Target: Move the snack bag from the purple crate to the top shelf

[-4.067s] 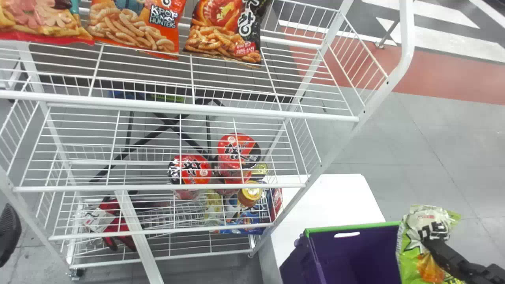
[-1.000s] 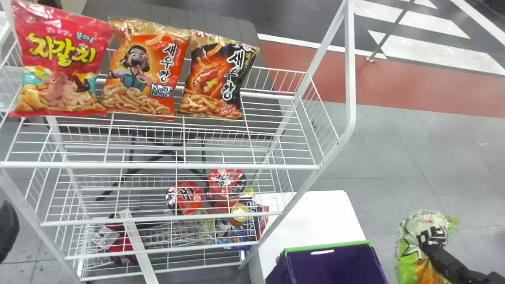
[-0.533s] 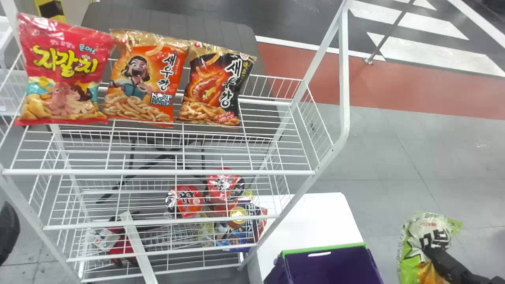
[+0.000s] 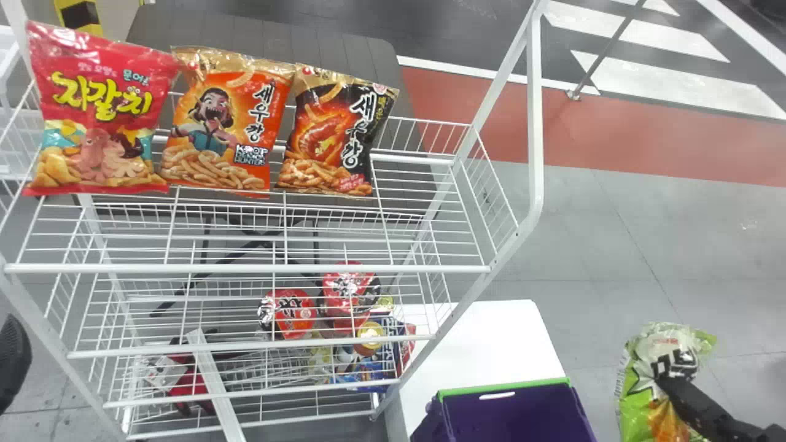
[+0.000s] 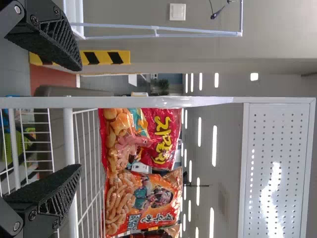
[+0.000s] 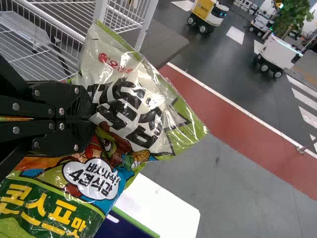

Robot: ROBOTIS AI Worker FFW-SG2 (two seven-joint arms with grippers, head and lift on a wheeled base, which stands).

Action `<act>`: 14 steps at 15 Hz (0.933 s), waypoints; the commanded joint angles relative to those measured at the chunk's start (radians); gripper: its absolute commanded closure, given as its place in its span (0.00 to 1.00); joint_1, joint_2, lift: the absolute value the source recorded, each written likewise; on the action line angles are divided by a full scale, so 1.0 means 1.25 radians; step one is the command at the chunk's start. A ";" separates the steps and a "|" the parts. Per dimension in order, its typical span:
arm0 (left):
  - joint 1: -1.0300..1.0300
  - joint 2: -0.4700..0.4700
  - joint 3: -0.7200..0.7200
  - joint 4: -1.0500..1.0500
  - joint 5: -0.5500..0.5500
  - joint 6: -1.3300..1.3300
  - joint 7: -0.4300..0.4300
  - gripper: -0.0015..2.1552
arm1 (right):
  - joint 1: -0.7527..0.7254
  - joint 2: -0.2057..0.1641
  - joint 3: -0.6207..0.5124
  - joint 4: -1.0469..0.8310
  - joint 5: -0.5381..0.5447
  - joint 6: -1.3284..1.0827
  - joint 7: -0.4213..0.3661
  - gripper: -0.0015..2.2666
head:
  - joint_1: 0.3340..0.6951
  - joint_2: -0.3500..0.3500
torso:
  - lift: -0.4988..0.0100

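Snack bag (image 4: 666,362) up off the crate side, well to the right of the rack (image 4: 536,123). My right gripper (image 6: 94,119) has it: fingers closed on a pinch of film in the pale upper part, creases running out from the tips. Bag spreads past the tips on the far side; the green, fuller part hangs below them. I judge the high pinch keeps the chips from being crushed and lets the bag hang roughly upright, face out, to suit the row on the rack.

That row: red bag (image 4: 101,116), orange bag (image 4: 224,129), black bag (image 4: 331,135), leaning side by side at the back of the rack's top shelf (image 4: 245,268), fronts showing. Mine probably belongs at the rack's right end, next to the black one.

Purple crate (image 4: 516,414) and white tabletop (image 4: 485,337) are beside the rack's lower right. Left gripper (image 5: 80,118) waits by the rack's left side, fingers spread, holding nothing.
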 commanded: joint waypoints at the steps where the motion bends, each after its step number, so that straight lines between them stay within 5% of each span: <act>1: 0.000 0.000 -0.002 0.000 -0.002 0.003 0.000 0.06 | 0.013 0.001 0.014 -0.026 0.002 0.014 0.065 0.71 | 1.00 0.00 | 0.98; 9: 0.000 0.002 -0.002 -0.005 -0.004 0.003 0.007 0.06 | 0.015 0.001 0.119 -0.172 -0.053 0.014 0.139 0.71 | 1.00 0.01 | 0.98; 14: 0.000 0.000 -0.002 -0.004 -0.004 0.003 0.007 0.06 | 0.033 0.001 0.226 -0.264 -0.111 0.014 0.132 0.71 | 1.00 0.17 | 0.98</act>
